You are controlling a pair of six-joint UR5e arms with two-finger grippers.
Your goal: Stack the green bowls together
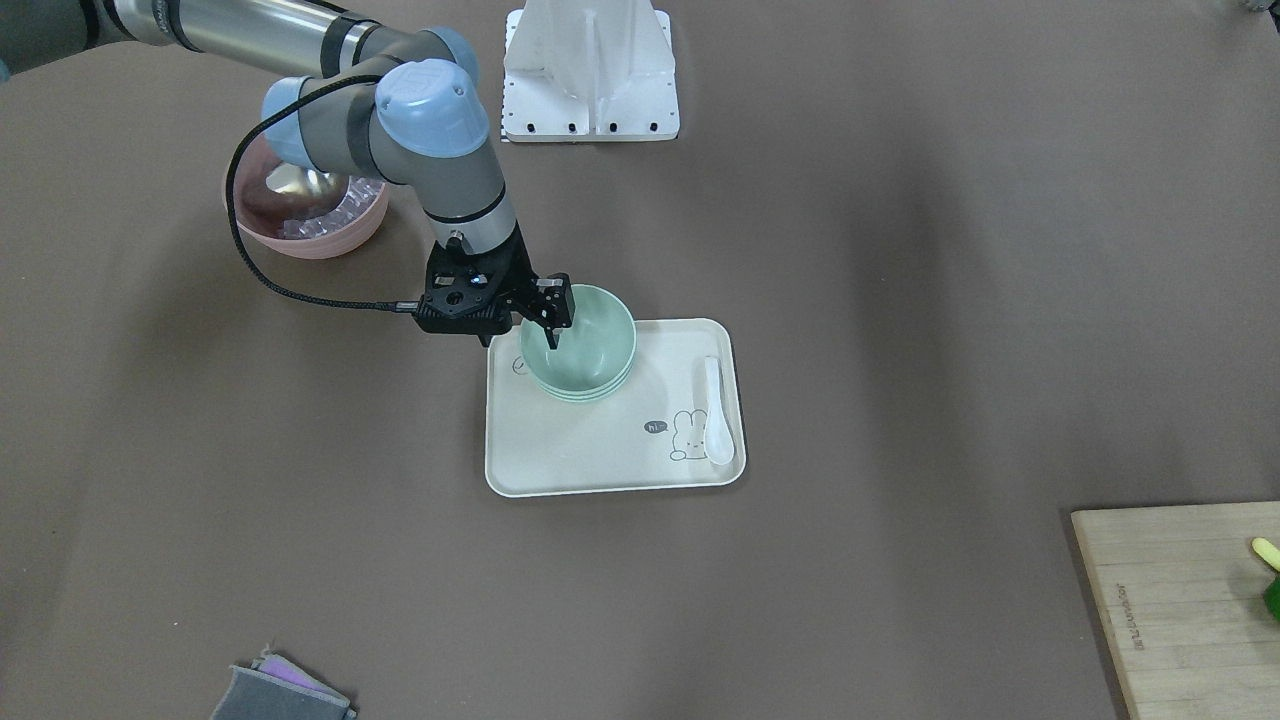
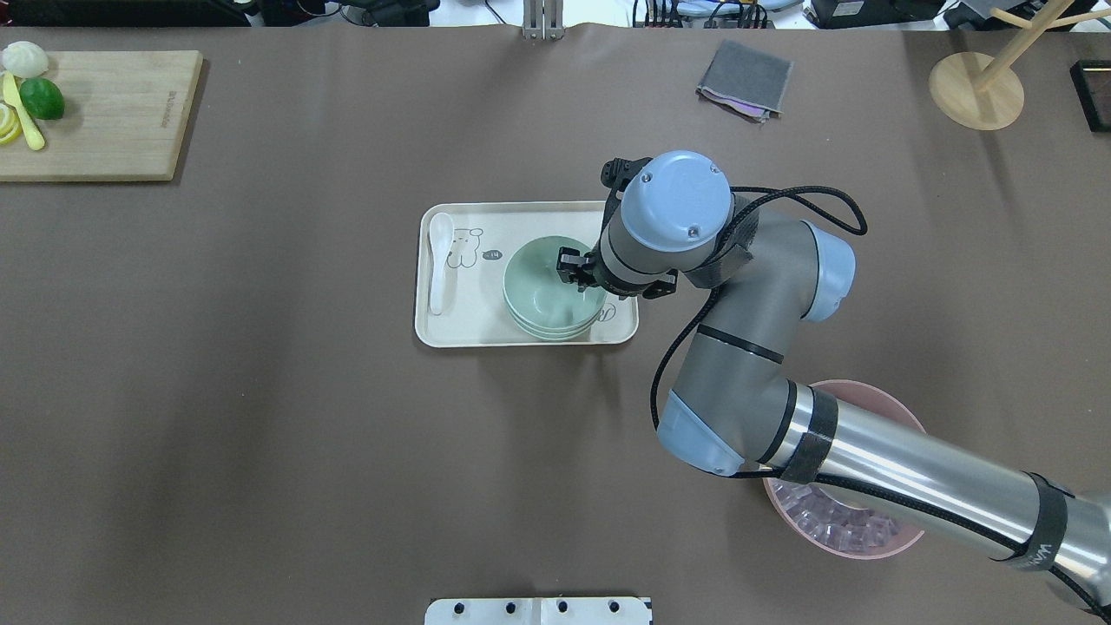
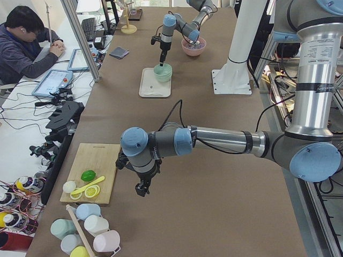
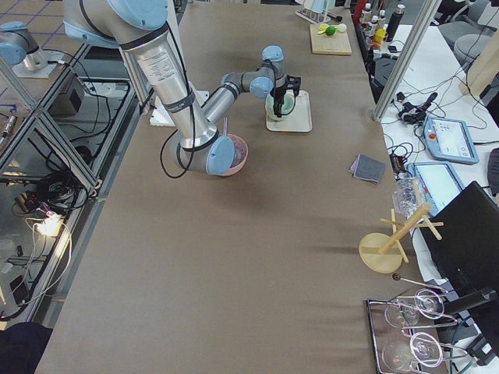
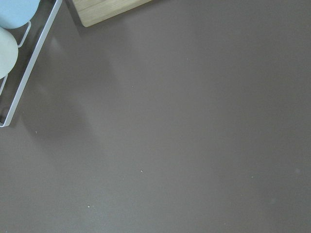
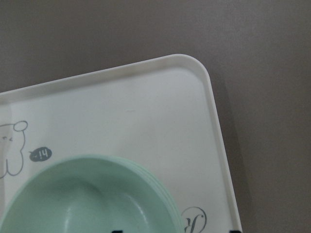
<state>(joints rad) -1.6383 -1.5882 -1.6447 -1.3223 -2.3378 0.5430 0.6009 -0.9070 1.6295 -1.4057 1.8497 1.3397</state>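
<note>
The three green bowls sit nested in one stack on the cream tray, at its end nearest the right arm. The stack also shows from overhead and in the right wrist view. My right gripper hangs straight down over the rim of the top bowl, one finger inside it. Its tips show far apart at the bottom edge of the wrist view, so it looks open. My left gripper hovers over bare table near the cutting board. It shows only in the left side view, so I cannot tell whether it is open or shut.
A white spoon lies at the tray's other end. A pink bowl of clear pieces sits under the right arm. A cutting board with fruit, a grey cloth and a wooden stand lie along the far edge.
</note>
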